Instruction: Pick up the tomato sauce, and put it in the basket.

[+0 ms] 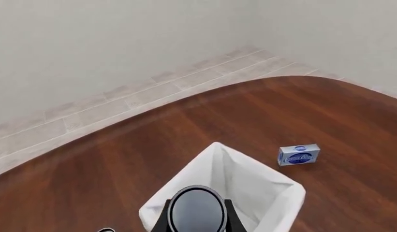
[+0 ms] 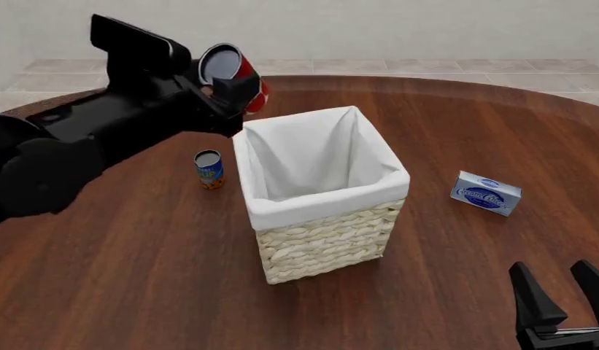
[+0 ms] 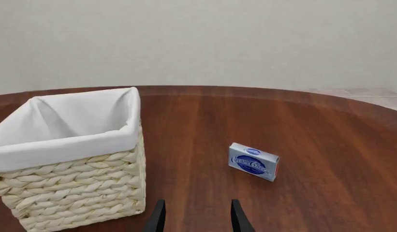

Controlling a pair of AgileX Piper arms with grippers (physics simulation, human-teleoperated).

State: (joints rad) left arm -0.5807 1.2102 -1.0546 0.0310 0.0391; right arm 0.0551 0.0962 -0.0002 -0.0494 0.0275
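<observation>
While held aloft: the tomato sauce (image 2: pixel 231 69) is clamped in the left gripper (image 2: pixel 226 87), tilted, silver top toward the camera, above the basket's far left corner.
Left arm: reaches in from the table's left edge, raised and angled forward.
Basket (image 2: pixel 324 233): upright mid-table, white lining showing.
Right gripper (image 2: pixel 562 292): low at the near right edge, fingers parted, holding nothing.
Blue-and-orange can (image 2: pixel 209 169): upright, just left of the basket.
Blue box (image 2: pixel 486 192): toward the table's right edge.
</observation>
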